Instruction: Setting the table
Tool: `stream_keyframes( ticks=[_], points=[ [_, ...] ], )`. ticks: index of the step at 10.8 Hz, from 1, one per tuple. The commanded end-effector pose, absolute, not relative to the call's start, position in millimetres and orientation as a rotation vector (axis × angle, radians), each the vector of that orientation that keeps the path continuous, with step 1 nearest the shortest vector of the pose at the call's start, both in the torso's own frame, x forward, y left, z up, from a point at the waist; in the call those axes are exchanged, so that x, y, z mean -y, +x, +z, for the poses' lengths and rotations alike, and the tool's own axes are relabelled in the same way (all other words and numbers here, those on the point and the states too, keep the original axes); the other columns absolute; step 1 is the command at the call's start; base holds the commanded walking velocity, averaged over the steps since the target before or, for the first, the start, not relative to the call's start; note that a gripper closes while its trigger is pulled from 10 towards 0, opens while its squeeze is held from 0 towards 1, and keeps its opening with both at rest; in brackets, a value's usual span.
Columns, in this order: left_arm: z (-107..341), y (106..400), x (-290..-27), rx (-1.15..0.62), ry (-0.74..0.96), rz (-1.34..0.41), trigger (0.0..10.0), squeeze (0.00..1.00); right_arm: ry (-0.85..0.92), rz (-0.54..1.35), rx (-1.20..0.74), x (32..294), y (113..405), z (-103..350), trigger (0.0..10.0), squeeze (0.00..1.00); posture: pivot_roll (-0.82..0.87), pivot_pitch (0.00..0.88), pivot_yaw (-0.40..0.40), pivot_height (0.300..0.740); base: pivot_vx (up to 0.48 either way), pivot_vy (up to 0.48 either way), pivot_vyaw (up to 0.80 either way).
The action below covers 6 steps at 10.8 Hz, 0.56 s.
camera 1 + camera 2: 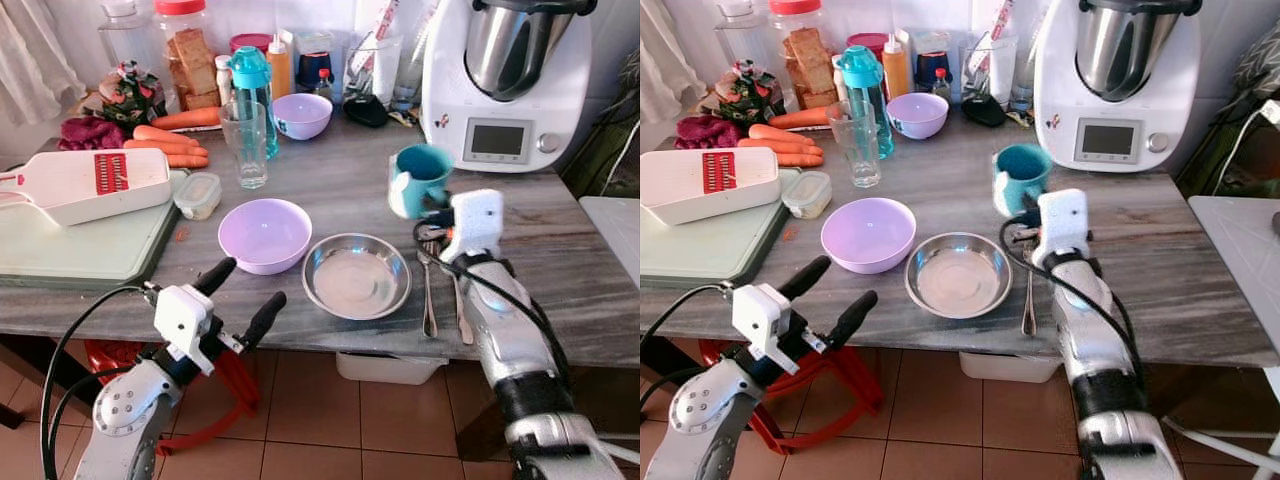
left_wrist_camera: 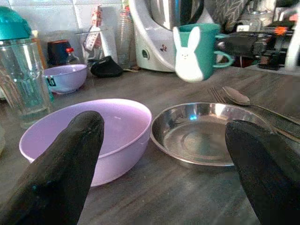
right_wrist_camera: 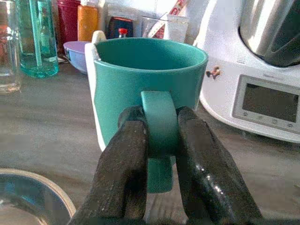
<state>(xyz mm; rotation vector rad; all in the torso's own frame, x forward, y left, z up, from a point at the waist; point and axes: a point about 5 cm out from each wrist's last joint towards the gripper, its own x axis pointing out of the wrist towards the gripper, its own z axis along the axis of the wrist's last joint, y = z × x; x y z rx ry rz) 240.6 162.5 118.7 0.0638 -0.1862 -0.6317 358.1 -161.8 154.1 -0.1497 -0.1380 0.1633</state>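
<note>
My right gripper (image 3: pixel 159 154) pinches mug (image 3: pixel 145 84) handle, arm stretched over table (image 1: pixel 560 270); left gripper (image 1: pixel 243 295) spread empty, short of bowl (image 1: pixel 264 234).

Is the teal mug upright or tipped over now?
Upright: the teal mug has its mouth facing up, its handle clamped between the right gripper fingers.

My black fingers (image 3: pixel 126 178) are gripping a teal mug (image 3: pixel 150 84) bearing a white rabbit (image 2: pixel 187 54), near a lilac bowl (image 1: pixel 264 233) and silver dish (image 1: pixel 357 275) on grey-veined marble (image 1: pixel 560 250).
</note>
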Motion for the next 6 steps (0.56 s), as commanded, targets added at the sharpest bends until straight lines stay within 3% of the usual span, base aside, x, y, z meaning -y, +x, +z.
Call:
stream_keyframes(
  ticks=[1, 6],
  points=[
    [118.9, 241.3, -163.1, 0.176, 0.061, -0.656, 10.0, 0.0, -0.139, 0.194, 0.156, 156.2, 363.8, 159.0, 10.0, 0.0, 0.01, 0.067, -0.01, 0.74, 0.0, 0.0, 0.0],
    [117.4, 243.1, -161.2, 0.174, 0.06, -0.672, 10.0, 0.0, -0.115, 0.229, 0.065, 155.3, 364.4, 133.4, 10.0, 0.0, 0.02, 0.064, -0.005, 0.74, 0.0, 0.0, 0.0]
  ],
)
